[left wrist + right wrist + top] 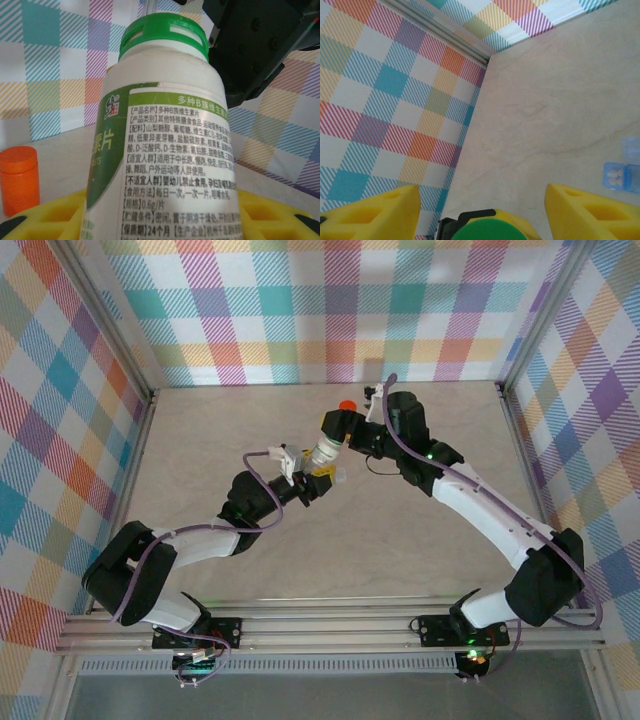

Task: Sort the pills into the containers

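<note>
Status: under way, some pills already in the pill box as far as I can judge.

- Left tool point(318, 476), frame centre in the top view: clamped on the white bottle point(165, 150), held tilted above the desk point(545, 100).
- Green cap point(163, 32) is on the bottle.
- Right tool point(481, 192): jaws apart, straddling the cap from the top end. Gap visible on both sides, no contact that I can see.
- Orange bottle point(19, 177) stands upright on the desk, lower left of the left wrist frame, closed and apart from both tools.
- Pill box point(622, 175) sits on the desk at the right edge of the right wrist frame, 1 lid flipped open. Some pills in one compartment.

Done: bottle picked up and presented for uncapping.
Left: grip and twist off the cap, get the pills out, split them by colour into compartments, then probably the same with the orange bottle.
</note>
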Robot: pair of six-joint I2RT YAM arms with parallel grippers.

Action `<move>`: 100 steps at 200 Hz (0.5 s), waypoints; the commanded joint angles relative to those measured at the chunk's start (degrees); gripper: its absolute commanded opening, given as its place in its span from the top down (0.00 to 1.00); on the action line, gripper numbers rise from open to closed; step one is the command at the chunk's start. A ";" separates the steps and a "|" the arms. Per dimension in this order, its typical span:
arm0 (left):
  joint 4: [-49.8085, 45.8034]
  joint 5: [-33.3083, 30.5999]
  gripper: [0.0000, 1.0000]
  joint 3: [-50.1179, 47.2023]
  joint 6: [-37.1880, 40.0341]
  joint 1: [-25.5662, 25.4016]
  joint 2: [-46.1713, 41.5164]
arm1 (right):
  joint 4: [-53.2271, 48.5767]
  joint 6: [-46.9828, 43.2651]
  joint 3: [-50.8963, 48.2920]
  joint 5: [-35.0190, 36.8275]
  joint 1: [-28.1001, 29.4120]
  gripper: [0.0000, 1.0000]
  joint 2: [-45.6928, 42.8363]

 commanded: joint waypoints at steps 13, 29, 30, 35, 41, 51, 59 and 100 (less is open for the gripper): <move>4.20 0.31 1.00 1.62 1.38 -0.82 1.04 | 6.10 6.27 -1.76 -2.75 0.48 0.39 0.97; 3.86 0.31 1.00 2.15 1.85 -1.15 1.59 | 7.96 7.61 -2.42 -2.70 0.65 0.42 0.97; 3.81 0.31 1.00 2.14 1.90 -1.17 1.63 | 7.93 7.62 -2.42 -2.69 0.70 0.42 0.97; 3.66 0.16 1.00 2.28 1.98 -1.27 1.89 | 7.95 7.78 -2.34 -2.61 0.82 0.42 0.97; 3.59 0.05 1.00 2.42 2.12 -1.43 2.06 | 7.81 7.79 -2.25 -2.53 0.91 0.43 1.05; 3.59 -0.04 1.00 2.56 2.13 -1.50 2.38 | 7.77 7.79 -2.32 -2.49 1.13 0.45 1.05; 3.65 -0.12 1.00 2.60 2.19 -1.63 2.65 | 7.89 7.89 -2.45 -2.42 1.26 0.48 0.97; 3.14 0.74 1.00 3.21 2.16 -1.90 3.27 | 10.58 5.93 -4.23 -1.37 1.88 0.96 0.13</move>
